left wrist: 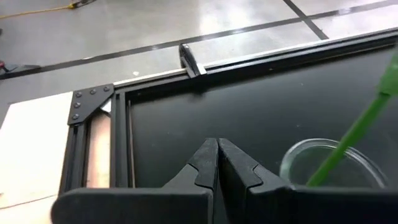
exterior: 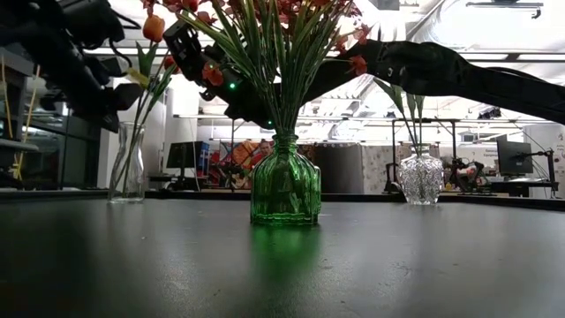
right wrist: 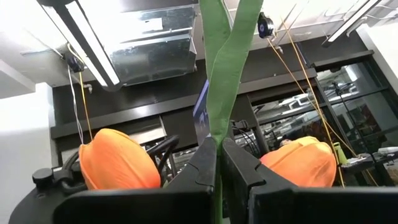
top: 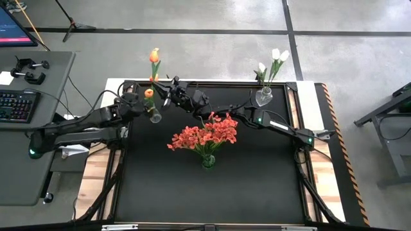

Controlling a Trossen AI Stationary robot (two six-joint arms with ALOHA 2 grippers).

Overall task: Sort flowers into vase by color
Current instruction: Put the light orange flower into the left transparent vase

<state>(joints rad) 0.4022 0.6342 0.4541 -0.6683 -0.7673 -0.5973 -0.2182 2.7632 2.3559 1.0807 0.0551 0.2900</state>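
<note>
Orange tulips in clear glass vase at far-left part of black table; one more orange tulip sticking out past far edge. From low view, orange bloom up high above that vase. Right gripper stretched across table to just beside these blooms, fingers pressed together on a green stem/leaf; in right wrist view, two orange blooms either side of shut fingers, very close. Left gripper right by same vase, fingers closed tight, nothing between them; vase rim w/ green stem just beside fingertips, not touching as far as visible.

Red-orange clustered blossoms in green ribbed vase at table middle, near side of right arm; stems & leaves fan wide, partly screening right arm in low view. White tulips in textured clear vase at far-right of table, well apart from both grippers; same vase right of green one in low view.

Beyond table: grey desk w/ keyboard on left, concrete floor, stand leg at far left.
</note>
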